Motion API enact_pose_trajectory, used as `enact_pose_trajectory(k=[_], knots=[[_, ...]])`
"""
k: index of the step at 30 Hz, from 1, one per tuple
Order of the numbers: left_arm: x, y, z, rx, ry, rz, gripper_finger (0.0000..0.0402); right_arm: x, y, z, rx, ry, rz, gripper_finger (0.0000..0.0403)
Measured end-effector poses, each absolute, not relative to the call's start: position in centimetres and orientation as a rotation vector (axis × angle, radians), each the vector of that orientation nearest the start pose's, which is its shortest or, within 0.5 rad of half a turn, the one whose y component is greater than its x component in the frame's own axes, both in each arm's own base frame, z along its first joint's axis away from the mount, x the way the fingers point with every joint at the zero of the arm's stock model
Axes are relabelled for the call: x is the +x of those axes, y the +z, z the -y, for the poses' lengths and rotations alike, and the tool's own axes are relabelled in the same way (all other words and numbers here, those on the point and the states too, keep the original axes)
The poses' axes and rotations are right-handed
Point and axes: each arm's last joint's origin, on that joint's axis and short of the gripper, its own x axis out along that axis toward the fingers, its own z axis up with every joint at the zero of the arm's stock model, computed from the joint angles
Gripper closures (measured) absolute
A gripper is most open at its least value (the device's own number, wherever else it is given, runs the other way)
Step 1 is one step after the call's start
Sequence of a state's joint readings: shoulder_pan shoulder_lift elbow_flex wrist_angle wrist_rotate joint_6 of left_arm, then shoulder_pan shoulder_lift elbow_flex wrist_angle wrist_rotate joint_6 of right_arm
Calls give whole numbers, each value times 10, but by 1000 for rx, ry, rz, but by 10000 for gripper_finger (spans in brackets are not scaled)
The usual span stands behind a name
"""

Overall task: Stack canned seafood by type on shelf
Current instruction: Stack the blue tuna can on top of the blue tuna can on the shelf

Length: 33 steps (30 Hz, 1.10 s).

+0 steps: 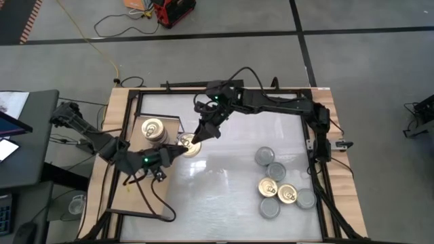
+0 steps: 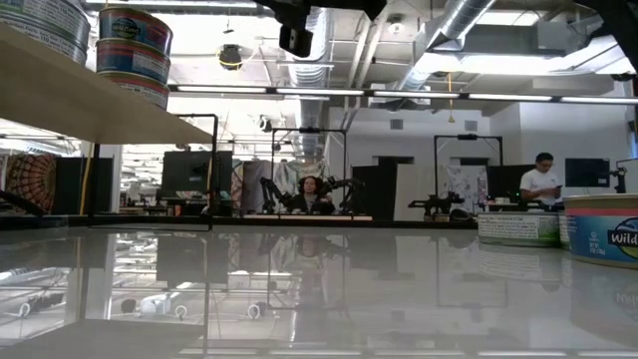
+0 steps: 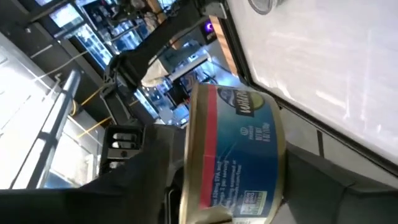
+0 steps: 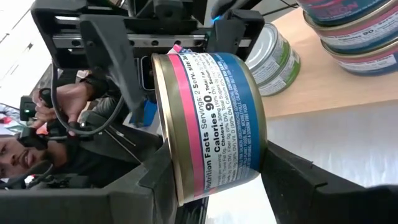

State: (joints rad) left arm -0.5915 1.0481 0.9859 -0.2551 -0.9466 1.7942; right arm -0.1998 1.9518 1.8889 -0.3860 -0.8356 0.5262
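Two black jointed arms point(image 1: 271, 103), green indicator lights.

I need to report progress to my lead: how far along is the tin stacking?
Done: one stack of gold-topped tins stands on the shelf. In hand: the right gripper and left gripper meet at one blue-and-pink tin by the shelf edge, a handover. Left: six loose tins on the table.

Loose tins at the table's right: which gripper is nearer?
Right, narrowly. The right gripper holds a blue-and-pink tin beside the shelf; the left gripper meets it from the far side. Loose tins lie well away from both.
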Motion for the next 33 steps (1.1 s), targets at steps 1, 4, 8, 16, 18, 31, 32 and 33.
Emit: enact_pose_trajectory(k=[1,4,8,16,18,31,32,33], knots=[[194,350,100,1985,50,-502,156,440,355,68,728,510,-556,185],[195,350,98,1987,56,-519,209,440,355,69,734,512,-557,180],[196,349,96,1959,67,-528,217,440,356,70,730,514,-550,173],[189,352,99,1818,87,-479,217,440,359,77,709,515,-513,132],[181,356,101,1765,80,-428,217,437,362,81,703,527,-502,120],[119,383,84,1194,148,-226,217,417,402,66,-60,308,-262,94],[115,383,81,1159,171,-235,217,419,401,58,-151,274,-255,95],[112,382,79,1126,195,-245,217,422,401,51,-238,230,-251,96]])
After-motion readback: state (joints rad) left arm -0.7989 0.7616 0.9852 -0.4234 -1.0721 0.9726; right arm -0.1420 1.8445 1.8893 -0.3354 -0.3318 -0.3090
